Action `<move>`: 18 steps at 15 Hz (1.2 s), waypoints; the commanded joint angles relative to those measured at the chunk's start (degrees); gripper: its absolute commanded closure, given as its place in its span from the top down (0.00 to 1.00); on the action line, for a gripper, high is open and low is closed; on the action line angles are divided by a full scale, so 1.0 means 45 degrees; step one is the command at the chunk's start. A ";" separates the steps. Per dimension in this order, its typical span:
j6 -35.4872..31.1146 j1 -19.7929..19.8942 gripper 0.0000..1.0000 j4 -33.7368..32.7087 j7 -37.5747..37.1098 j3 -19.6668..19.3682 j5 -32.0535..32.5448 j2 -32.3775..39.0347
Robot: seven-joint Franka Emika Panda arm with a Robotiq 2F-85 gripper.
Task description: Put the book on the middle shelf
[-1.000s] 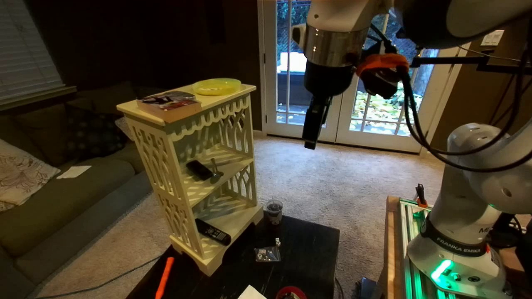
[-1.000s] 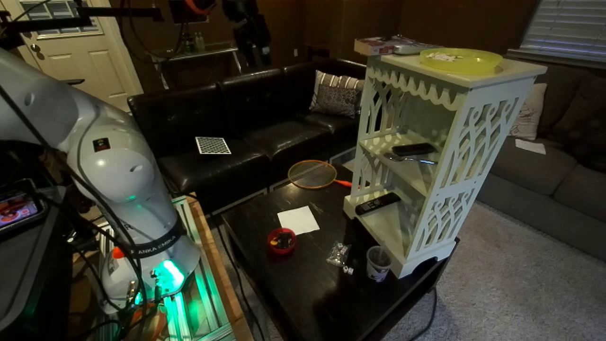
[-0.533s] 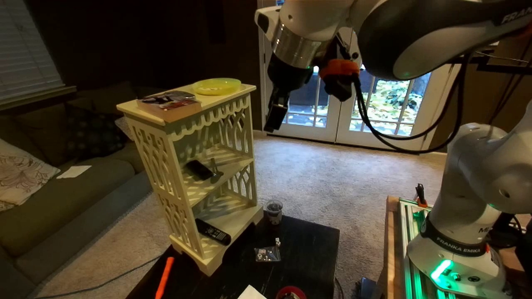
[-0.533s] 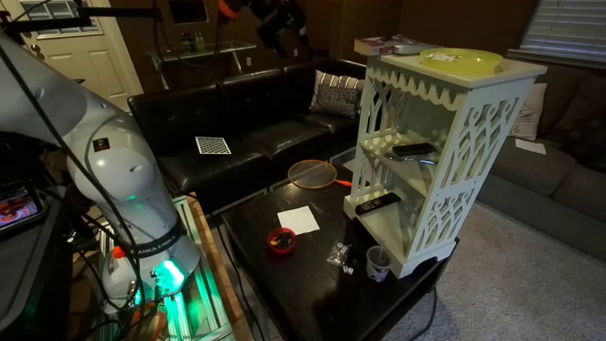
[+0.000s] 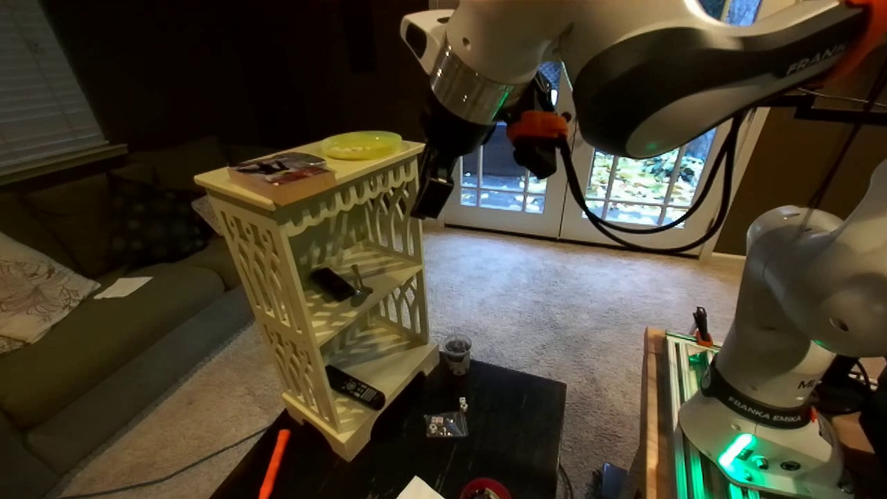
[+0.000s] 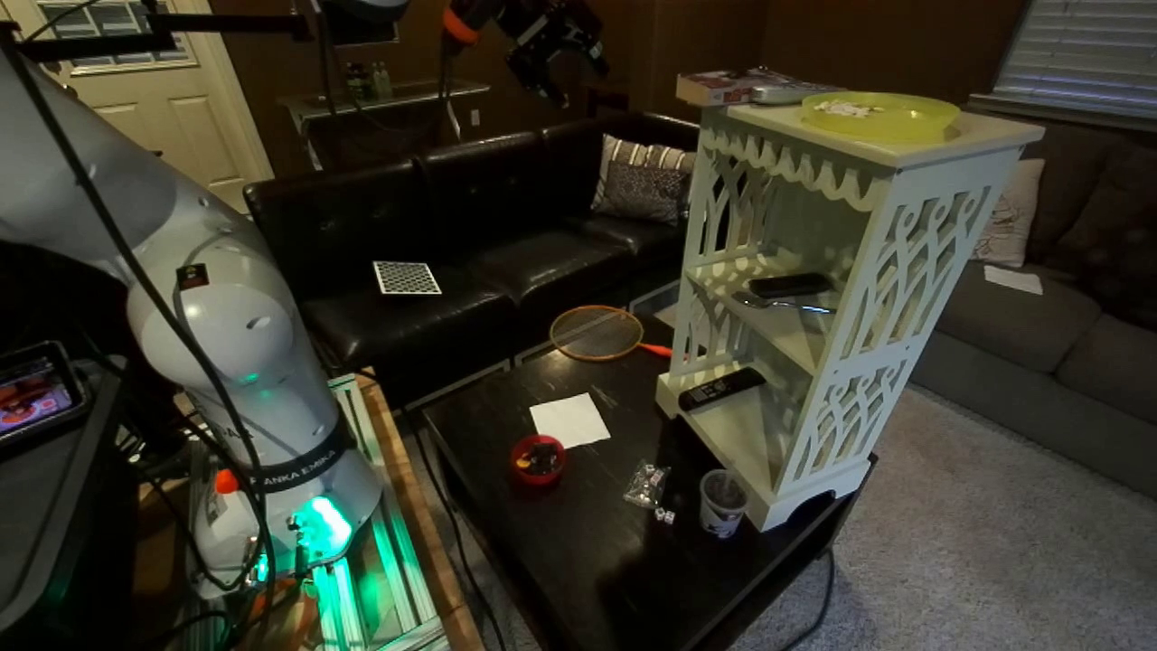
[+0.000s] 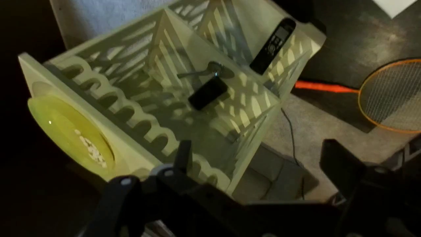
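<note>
The book [image 5: 283,172], with a dark reddish cover and pale page edges, lies flat on the top board of the cream-white rack; it also shows in an exterior view [image 6: 719,88]. In the wrist view it is mostly hidden behind the gripper. The middle shelf [image 5: 396,266] is the rack's centre board, also seen in an exterior view [image 6: 785,333] and the wrist view [image 7: 245,93]. It bears a black phone-like bar and a spoon. My gripper [image 7: 260,156] is open and empty, with fingers wide apart. It [image 5: 431,197] hangs beside the rack's upper part, apart from the book.
A yellow-green round dish [image 5: 362,145] with white bits sits on the rack's top. A grey object [image 6: 785,94] is beside the book. A remote [image 5: 355,387] lies on the lowest board. A cup [image 6: 723,502], red bowl [image 6: 538,461] and racket [image 6: 597,333] are on the black table.
The arm has moved toward the rack and the gripper has tilted. In the exterior views the gripper went from well away from the rack to close by its top. Book and rack have not moved.
</note>
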State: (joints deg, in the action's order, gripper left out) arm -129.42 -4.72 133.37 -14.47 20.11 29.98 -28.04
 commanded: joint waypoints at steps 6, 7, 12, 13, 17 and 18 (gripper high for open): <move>-0.5553 0.0875 1.00 0.1220 -0.2141 0.1575 0.5693 0.0659; -0.6147 0.1387 1.00 0.1154 -0.2390 0.1926 0.6624 0.0829; -0.8171 0.4309 1.00 -0.0034 -0.4100 0.3817 1.1632 0.1315; -0.8395 0.4860 1.00 -0.0347 -0.4615 0.4253 1.2582 0.1283; -0.7900 0.5021 1.00 -0.0469 -0.5696 0.4436 1.2764 0.1103; -0.7746 0.5046 1.00 -0.0617 -0.5977 0.4549 1.2871 0.1101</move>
State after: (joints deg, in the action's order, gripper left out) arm -164.26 17.99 130.58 -41.39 40.59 87.91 -23.09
